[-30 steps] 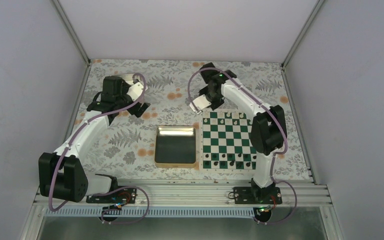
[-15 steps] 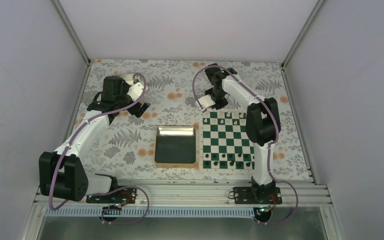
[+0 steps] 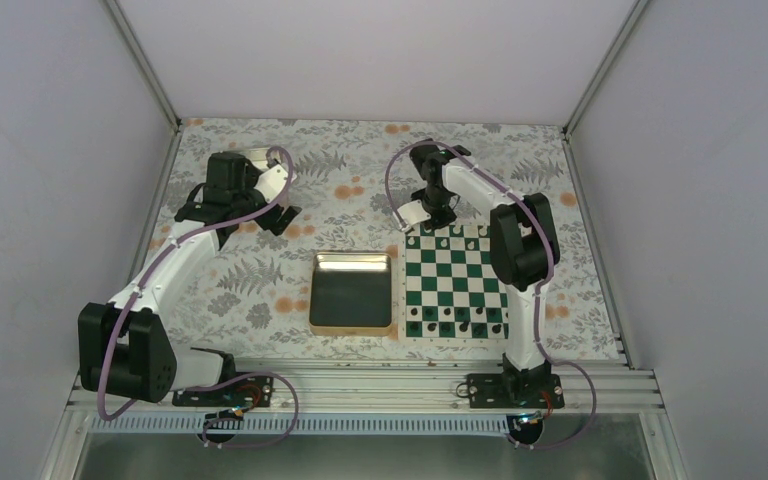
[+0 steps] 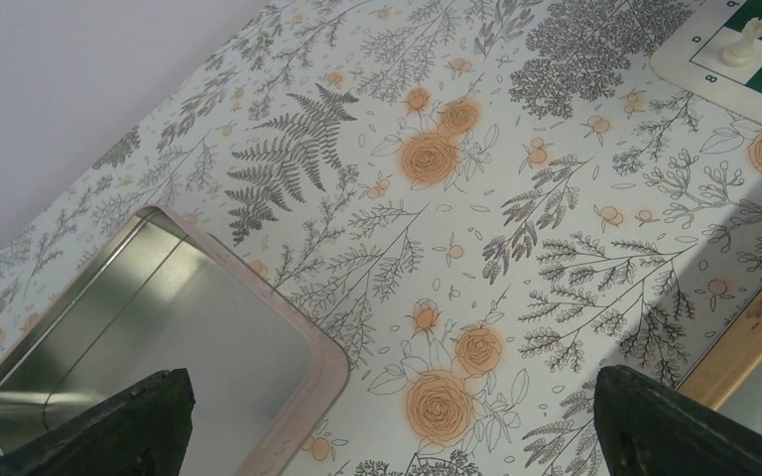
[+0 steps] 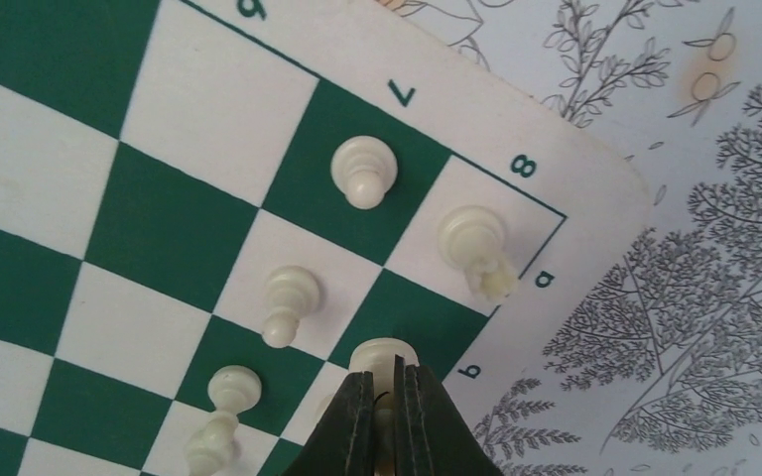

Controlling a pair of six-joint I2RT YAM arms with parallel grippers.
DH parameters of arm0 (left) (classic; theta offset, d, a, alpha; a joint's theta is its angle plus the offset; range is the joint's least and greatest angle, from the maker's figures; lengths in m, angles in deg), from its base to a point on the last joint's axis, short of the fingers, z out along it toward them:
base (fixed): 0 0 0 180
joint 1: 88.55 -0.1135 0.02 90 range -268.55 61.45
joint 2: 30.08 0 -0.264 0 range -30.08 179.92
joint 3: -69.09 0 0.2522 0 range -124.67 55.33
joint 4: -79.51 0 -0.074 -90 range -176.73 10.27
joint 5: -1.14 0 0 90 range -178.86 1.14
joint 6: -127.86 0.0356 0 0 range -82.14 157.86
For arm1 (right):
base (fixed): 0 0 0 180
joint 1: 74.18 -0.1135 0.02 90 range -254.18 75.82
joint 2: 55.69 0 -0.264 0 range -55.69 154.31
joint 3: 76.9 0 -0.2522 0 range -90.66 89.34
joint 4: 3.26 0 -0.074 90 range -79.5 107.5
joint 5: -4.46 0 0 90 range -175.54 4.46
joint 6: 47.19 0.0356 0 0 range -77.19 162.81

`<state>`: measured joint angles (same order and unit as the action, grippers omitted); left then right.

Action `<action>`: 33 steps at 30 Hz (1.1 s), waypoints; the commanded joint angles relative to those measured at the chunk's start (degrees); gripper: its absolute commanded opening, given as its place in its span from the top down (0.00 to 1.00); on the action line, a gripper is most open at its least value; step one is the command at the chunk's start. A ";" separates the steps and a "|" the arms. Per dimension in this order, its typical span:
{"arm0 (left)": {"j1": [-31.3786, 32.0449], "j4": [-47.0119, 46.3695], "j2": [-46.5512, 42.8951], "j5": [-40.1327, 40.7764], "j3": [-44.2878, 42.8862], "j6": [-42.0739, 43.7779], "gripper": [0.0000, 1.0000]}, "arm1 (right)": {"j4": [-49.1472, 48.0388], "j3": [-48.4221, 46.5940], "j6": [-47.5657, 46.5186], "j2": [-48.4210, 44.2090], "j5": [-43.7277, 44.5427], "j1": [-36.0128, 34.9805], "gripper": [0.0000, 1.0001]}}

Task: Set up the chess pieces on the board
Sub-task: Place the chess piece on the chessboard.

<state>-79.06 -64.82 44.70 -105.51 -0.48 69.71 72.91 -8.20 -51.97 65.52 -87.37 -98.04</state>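
White plastic-looking piece [image 5: 384,354] pinched in right jaws, closed on it at board [image 5: 164,233] corner, beside other white pieces [image 5: 364,171]. Tiny, light, hard, probably slick; tips easily. Grip at stem, low. Left jaws gape empty over table [image 4: 556,248], near tray [image 4: 322,352].

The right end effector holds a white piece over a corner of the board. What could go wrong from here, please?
1. The white piece in the right end effector sits close to a pawn and a rook; lowering or opening might knock them over.
2. It is near the board edge, so it might land off its square.
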 commanded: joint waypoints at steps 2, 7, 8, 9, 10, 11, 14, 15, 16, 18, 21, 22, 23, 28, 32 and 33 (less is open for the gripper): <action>0.17 -0.64 0.37 -1.00 -1.51 -0.67 0.00 | -2.33 0.67 1.21 0.81 -0.11 0.49 0.96; 0.17 -0.56 0.56 -1.19 -1.71 -0.69 0.00 | -2.60 0.42 1.39 1.69 -0.40 1.08 0.96; 0.17 -0.51 0.54 -1.20 -1.76 -0.68 0.00 | -2.63 0.34 1.42 1.87 -0.29 1.17 0.95; 0.17 -0.52 0.54 -1.16 -1.76 -0.58 0.00 | -2.60 0.29 1.43 2.06 -0.41 1.26 0.96; 0.18 -0.46 0.64 -1.14 -1.83 -0.58 0.00 | -2.48 0.25 1.36 2.21 -0.44 1.39 0.96; 0.25 -0.42 0.65 -1.11 -1.91 -0.50 0.00 | -2.35 0.12 1.36 2.28 -0.46 1.44 0.96; 0.36 -0.42 0.67 -1.11 -1.93 -0.58 0.00 | -1.96 -0.12 1.47 2.66 -0.47 1.53 0.96; 0.35 -0.46 0.77 -1.05 -1.91 -0.60 0.00 | -1.84 -0.11 1.47 2.78 -0.46 1.53 0.95; 0.41 -0.41 0.82 -1.03 -1.86 -0.57 0.00 | -1.64 -0.19 1.52 2.87 -0.46 1.53 0.95; 0.48 -0.51 0.81 -0.99 -1.75 -0.58 0.00 | -1.62 -0.33 1.53 3.08 -0.38 1.54 0.95; 0.43 -0.55 0.80 -0.86 -1.67 -0.50 0.00 | -1.67 -0.42 1.60 3.28 -0.27 1.62 0.95; 0.45 -0.55 0.76 -0.85 -1.67 -0.53 0.00 | -1.68 -0.38 1.63 3.37 -0.22 1.60 0.94; 0.44 -0.50 0.80 -0.92 -1.61 -0.51 0.00 | -1.68 -0.46 1.70 3.38 -0.24 1.62 0.94; 0.45 -0.57 0.82 -0.85 -1.63 -0.40 0.00 | -1.91 -0.46 1.95 3.49 0.14 1.62 0.89; 0.48 -0.58 0.82 -0.89 -1.60 -0.43 0.00 | -2.75 -0.55 2.23 2.90 -0.08 1.62 0.84; 0.45 -0.63 0.83 -0.87 -1.61 -0.46 0.00 | -2.88 -0.66 2.23 2.70 -0.17 1.66 0.81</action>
<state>-78.99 -64.82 45.20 -105.48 -0.50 69.73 70.42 -8.22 -50.31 68.08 -87.32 -96.92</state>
